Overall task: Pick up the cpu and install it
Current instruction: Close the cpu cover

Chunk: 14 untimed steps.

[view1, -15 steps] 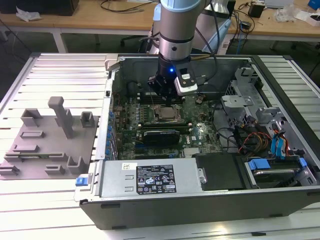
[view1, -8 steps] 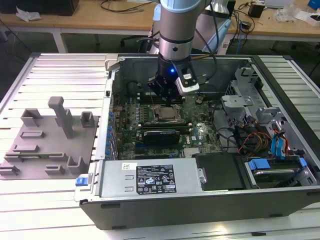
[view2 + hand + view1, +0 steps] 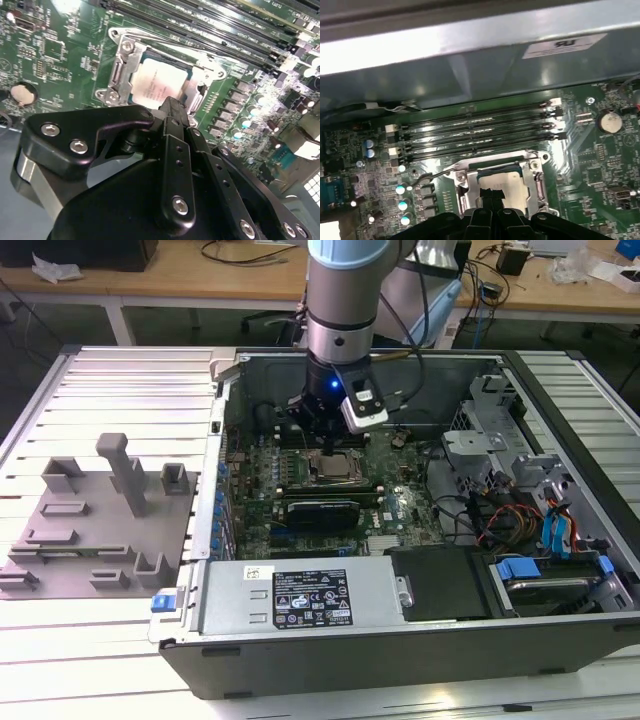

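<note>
The cpu (image 3: 155,80) is a small silver-topped square lying flat inside the silver metal socket frame (image 3: 121,62) of the green motherboard (image 3: 400,490). It also shows in the first wrist view, the cpu (image 3: 517,185), and in the exterior view as the cpu (image 3: 337,466). My gripper (image 3: 172,106) hangs just over one edge of the chip, its black fingers drawn together with nothing between them. In the first wrist view the gripper (image 3: 492,194) covers part of the chip's near edge. In the exterior view the gripper (image 3: 322,443) reaches down into the open computer case.
Memory slots (image 3: 480,130) run beside the socket, near the case wall (image 3: 470,75). A long black expansion card (image 3: 320,510) lies on the socket's other side. Drive bays and cables (image 3: 530,500) fill the exterior view's right. A grey holder plate (image 3: 90,530) sits left of the case.
</note>
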Motion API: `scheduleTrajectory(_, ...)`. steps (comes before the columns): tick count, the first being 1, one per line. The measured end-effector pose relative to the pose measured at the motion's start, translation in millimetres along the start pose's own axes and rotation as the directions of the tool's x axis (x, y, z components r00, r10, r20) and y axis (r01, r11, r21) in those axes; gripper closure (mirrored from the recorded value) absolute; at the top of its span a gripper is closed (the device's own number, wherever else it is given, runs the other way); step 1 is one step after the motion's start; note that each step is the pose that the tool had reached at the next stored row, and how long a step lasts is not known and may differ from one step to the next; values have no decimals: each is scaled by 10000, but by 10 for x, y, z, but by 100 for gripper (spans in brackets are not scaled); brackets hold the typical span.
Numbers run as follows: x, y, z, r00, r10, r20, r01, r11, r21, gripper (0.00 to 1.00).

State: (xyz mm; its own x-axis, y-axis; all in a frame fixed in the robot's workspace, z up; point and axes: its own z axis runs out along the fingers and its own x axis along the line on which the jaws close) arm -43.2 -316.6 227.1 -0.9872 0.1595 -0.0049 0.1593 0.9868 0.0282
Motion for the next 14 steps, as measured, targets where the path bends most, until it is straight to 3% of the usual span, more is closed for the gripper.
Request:
scheduleTrajectory(3,66,-16,16,10000,-83,0,83,10000,-4,89)
scheduleTrajectory(7,67,-61,65,9980,-636,-17,636,9980,-5,89)
scheduleTrajectory(14,93,-109,146,9970,-771,-22,771,9970,-6,89)
